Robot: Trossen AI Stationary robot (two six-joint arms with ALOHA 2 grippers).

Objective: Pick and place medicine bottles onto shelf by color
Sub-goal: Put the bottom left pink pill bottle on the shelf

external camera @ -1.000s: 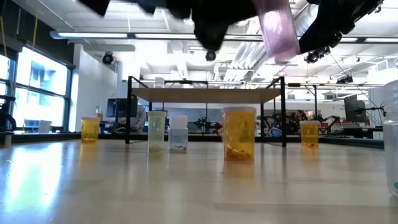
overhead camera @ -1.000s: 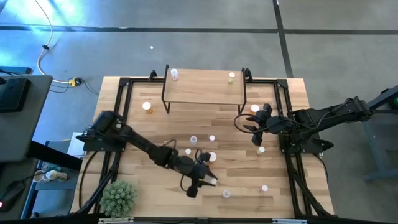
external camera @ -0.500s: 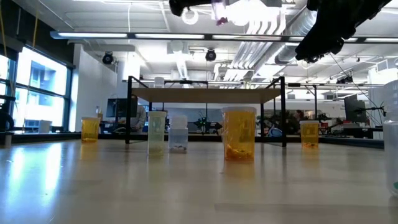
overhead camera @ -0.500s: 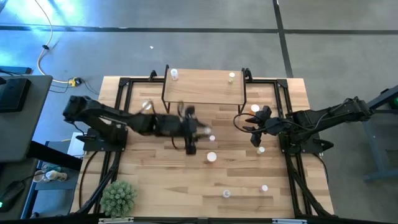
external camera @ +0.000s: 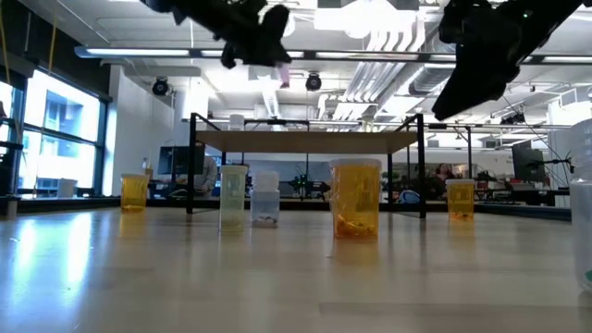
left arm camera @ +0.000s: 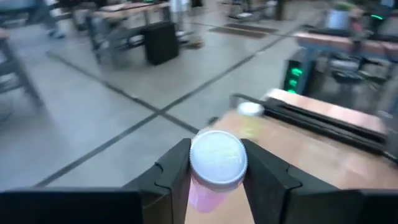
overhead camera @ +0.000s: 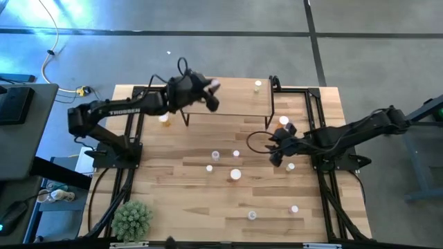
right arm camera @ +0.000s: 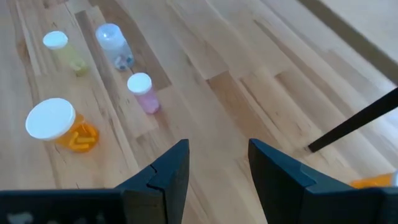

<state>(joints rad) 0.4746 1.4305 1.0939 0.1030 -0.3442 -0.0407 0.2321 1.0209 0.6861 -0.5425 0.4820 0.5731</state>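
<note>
Your left gripper (overhead camera: 212, 95) is clenched on a pink bottle (left arm camera: 211, 168), white cap toward the wrist camera, body pointing away between the fingers (left arm camera: 169, 174). In the high view the gripper sits over the left part of the shelf (overhead camera: 239, 104), above the board rather than on it; the low view confirms the bottle (external camera: 280, 74) hangs well clear of the board.

The relation that governs the coming move: the shelf board lies directly below the jaws, and the bottle's long axis runs along the fingers, tilted rather than upright. You will likely need to bring that axis vertical before lowering, or the bottle will land on its edge.

A yellowish bottle (overhead camera: 257, 85) stands at the right rear corner of the shelf. Keep the pink bottle well apart from it, so the colors stay separate.

Your right gripper (overhead camera: 275, 150) waits low over the table, right of center, with its jaws parted and nothing between them. In its wrist view an orange bottle (right arm camera: 59, 126), a second pink bottle (right arm camera: 143, 92), a bluish bottle (right arm camera: 113, 43) and a yellowish bottle (right arm camera: 62, 51) stand ahead of it on the table (right arm camera: 249, 81). This arm is the nearer one to that group.
</note>
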